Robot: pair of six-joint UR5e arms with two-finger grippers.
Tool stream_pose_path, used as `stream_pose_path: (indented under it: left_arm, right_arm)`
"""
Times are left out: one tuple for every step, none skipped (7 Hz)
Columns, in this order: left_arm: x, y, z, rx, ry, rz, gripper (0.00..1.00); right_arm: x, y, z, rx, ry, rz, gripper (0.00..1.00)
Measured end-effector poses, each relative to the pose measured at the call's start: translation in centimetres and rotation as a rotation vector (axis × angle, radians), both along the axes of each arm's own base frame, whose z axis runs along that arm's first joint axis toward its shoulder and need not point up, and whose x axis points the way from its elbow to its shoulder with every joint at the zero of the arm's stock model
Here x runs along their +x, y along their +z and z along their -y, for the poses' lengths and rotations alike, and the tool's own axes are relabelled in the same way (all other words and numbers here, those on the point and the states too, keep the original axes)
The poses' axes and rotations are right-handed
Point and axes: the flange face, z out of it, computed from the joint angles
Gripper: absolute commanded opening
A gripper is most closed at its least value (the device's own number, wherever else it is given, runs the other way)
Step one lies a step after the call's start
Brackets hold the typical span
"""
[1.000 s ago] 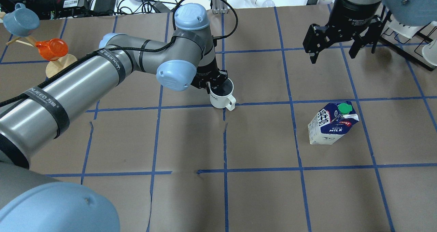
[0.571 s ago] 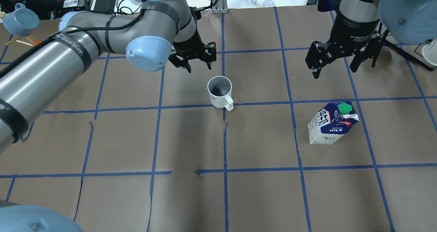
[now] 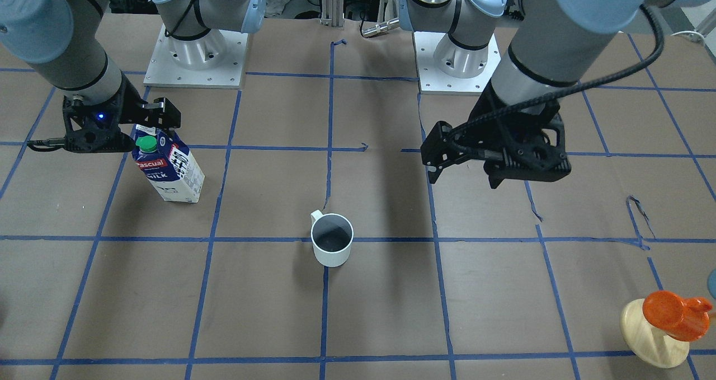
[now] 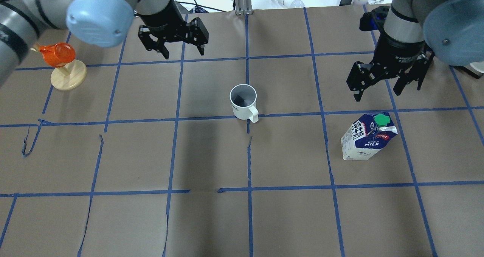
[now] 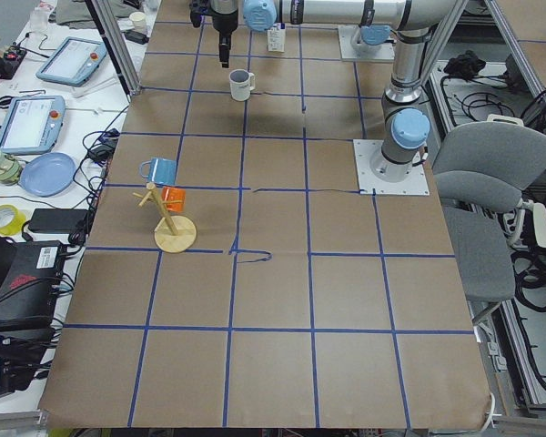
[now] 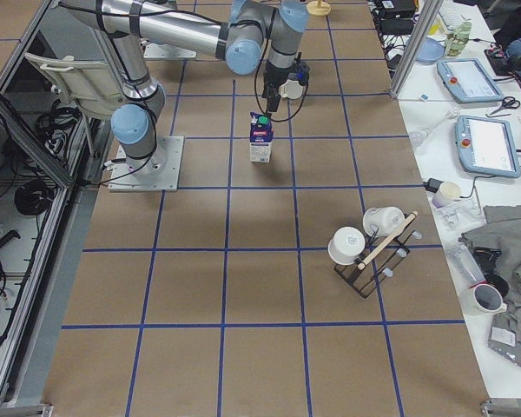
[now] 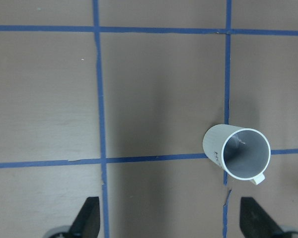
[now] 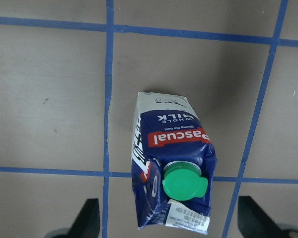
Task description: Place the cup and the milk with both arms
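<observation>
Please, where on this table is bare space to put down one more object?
The squares between the cup and the milk are bare, and so is the row nearest the robot. It is tighter by the orange cup on its stand, and beyond the milk, where the right gripper hangs.

The milk (image 8: 171,148) is showing a red label saying "Pascual" in white letters, "WHOLE MILK" is sitting in white on the blue just beside it, tall white signs are running down another side — the cup (image 4: 243,103) is wearing small dark print, too tiny to read.
</observation>
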Motion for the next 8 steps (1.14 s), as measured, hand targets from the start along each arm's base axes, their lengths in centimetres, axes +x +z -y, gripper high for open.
stream_pose_path:
  left_arm:
    - [0.6,1.0,-0.7,-0.015,0.003,0.001,1.0]
    - [0.9,1.4,-1.2,-0.015,0.0,0.003,1.0]
    - [1.3,1.5,-1.9,-0.001,-0.011,0.024,1.0]
    - [1.7,1.5,-2.6,0.018,-0.019,0.056,1.0]
    - [1.9,1.4,-3.0,0.029,-0.023,0.072,1.0]
    - [1.9,1.3,-3.2,0.034,-0.024,0.078,1.0]
    - [1.9,1.2,-3.3,0.036,-0.025,0.079,1.0]
    - [1.9,1.2,-3.3,0.036,-0.026,0.079,1.0]
  right_arm:
    - [-0.7,-2.0,-1.1,-0.007,-0.011,-0.003,0.84]
    - [-1.0,-3.7,-1.8,-0.017,-0.02,-0.006,0.68]
    - [-1.1,-4.7,-2.1,-0.026,-0.037,-0.008,0.53]
    - [-1.0,-5.0,-2.3,-0.031,-0.058,-0.008,0.46]
    - [-1.0,-4.9,-2.2,-0.037,-0.07,-0.007,0.34]
    - [-1.0,-4.6,-2.1,-0.044,-0.074,-0.008,0.3]
    - [-1.0,-4.2,-2.0,-0.051,-0.075,-0.008,0.3]
    - [-1.0,-3.6,-1.6,-0.065,-0.075,-0.008,0.3]
